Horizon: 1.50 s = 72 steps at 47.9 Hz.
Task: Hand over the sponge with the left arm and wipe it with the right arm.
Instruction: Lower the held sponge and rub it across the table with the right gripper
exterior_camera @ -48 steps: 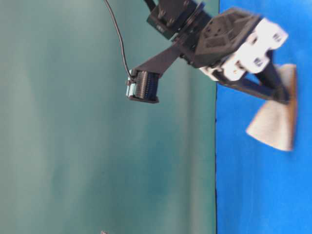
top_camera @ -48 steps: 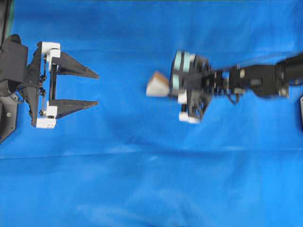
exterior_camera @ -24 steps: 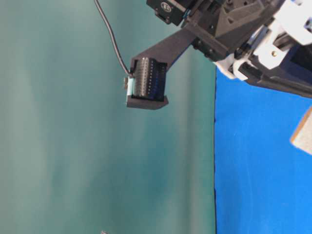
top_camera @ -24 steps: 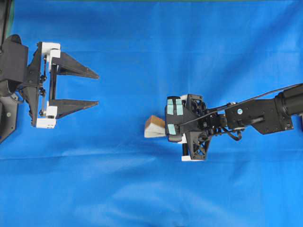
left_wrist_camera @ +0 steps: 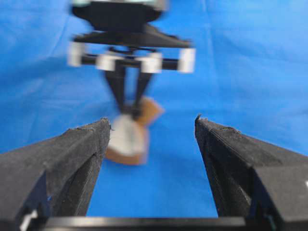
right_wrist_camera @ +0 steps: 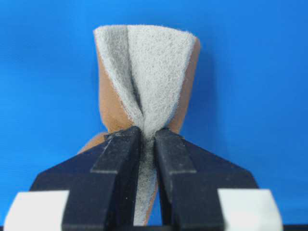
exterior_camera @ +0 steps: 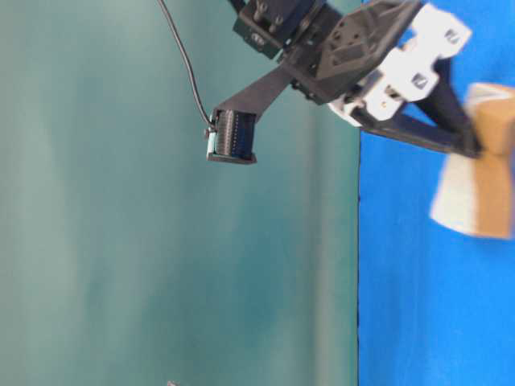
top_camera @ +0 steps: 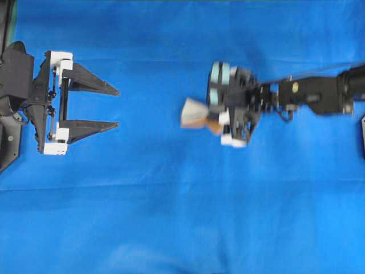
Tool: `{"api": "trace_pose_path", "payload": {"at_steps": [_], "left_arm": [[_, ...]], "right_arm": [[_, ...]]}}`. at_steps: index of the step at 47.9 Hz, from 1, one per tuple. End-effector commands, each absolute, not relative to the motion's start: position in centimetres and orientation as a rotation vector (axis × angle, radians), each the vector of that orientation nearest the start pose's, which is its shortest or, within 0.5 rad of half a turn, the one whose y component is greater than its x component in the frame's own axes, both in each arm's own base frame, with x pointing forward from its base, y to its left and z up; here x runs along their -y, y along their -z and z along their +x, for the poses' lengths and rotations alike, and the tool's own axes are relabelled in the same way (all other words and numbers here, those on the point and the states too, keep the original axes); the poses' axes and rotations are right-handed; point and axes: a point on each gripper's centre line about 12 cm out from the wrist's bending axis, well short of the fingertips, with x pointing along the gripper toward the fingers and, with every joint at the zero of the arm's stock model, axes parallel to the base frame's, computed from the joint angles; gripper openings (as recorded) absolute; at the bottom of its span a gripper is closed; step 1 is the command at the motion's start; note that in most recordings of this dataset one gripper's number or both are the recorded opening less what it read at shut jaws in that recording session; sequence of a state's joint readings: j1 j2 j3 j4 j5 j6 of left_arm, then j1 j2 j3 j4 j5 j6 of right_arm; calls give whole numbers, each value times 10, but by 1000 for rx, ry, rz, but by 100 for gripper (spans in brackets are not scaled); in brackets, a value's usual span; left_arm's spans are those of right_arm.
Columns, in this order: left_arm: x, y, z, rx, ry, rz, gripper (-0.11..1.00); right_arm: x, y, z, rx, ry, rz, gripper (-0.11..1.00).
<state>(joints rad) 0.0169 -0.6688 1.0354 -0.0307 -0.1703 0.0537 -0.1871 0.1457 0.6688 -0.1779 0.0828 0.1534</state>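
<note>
Two arms over one blue cloth [top_camera: 171,217], which fills the overhead view nearly edge to edge; a thin green strip shows along the top border and dark base hardware sits at the far left and far right margins. Left arm's gripper [top_camera: 114,107] parked at the left side, fingers pointing toward the middle, jaws spread wide with nothing between them; its wrist view shows both black fingers [left_wrist_camera: 62,159] framing a broad open lane of cloth. Right arm's gripper [top_camera: 214,117] reaches in from the right to a little right of centre, teal pads on the housing, picture motion-blurred there. Its jaws stand narrow, pinched on the sponge [right_wrist_camera: 144,82]: the right wrist view shows the two fingertips squeezing the pad's middle so the grey-white face creases inward and the orange-brown layer flares out at both sides. Sponge [top_camera: 197,112] sticks out past the fingertips toward the left arm, well apart from the left fingers, with a wide band of bare cloth between. Table-level view shows the cloth's straight edge against a green backdrop [exterior_camera: 161,241], the sponge [exterior_camera: 471,181] hanging off the fingertips near the right border; whether it touches the cloth cannot be told. Lower half of the overhead view is open cloth with faint wrinkles.
</note>
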Motion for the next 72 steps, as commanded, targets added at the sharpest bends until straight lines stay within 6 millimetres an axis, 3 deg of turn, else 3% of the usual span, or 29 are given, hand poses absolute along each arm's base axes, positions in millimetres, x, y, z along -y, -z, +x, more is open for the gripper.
{"api": "trace_pose_path", "payload": {"at_steps": [1,5,10,21,29,42,51,62,72], "left_arm": [[-4,-273,258,-180,-17,24,68],[-4,-273,258,-180,-17,24,68],[-4,-273,258,-180,-17,24,68],[-4,-273,258,-180,-16,32,68],[-4,-273,258,-180,-16,32,68],[-4,-273,258,-178,-16,33,68],[-5,-274,258,-174,-18,32,68],[-4,-274,258,-174,-17,26,68],[-4,-273,258,-177,-17,24,68]], "right_arm": [[108,-118,370,-857,252,59,16],[125,-120,367,-844,285,57,16],[132,-121,366,-838,297,52,16],[119,-120,369,-844,274,59,16],[79,-119,379,-843,188,49,16],[-11,-123,392,-837,12,59,16],[-49,-125,391,-860,-61,59,16],[-45,-124,391,-863,-50,64,16],[-15,-121,390,-871,4,53,16]]}}
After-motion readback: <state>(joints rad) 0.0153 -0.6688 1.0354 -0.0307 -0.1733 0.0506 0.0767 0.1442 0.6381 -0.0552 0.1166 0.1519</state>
